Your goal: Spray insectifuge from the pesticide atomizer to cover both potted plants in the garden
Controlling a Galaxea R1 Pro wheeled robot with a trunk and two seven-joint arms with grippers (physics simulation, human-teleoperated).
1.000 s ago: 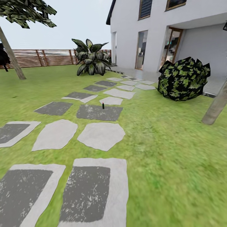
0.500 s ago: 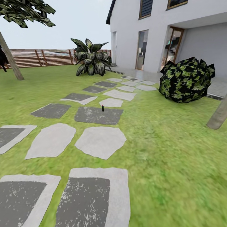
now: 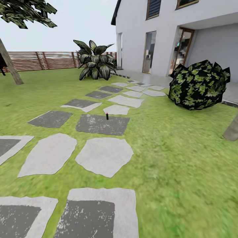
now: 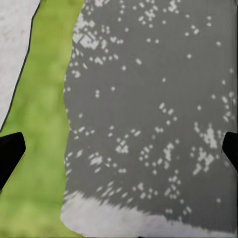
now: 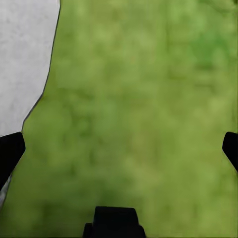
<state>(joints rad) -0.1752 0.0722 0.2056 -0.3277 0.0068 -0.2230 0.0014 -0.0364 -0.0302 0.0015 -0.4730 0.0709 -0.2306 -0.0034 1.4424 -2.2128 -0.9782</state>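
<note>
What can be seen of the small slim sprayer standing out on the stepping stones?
The small slim dark sprayer stands upright near the far edge of a dark grey speckled paving slab, just short of a pale slab. Its thin body looks dark, with a reddish tip on top; finer parts are too small to tell. Nothing touches it except the slab beneath it. It stands far smaller than the big striped leafy plant beyond.

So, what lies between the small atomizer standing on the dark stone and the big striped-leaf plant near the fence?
In the head view, between the pesticide atomizer and the striped plant lie pale and dark paving stones with strips of lawn; nothing else stands there.
</note>
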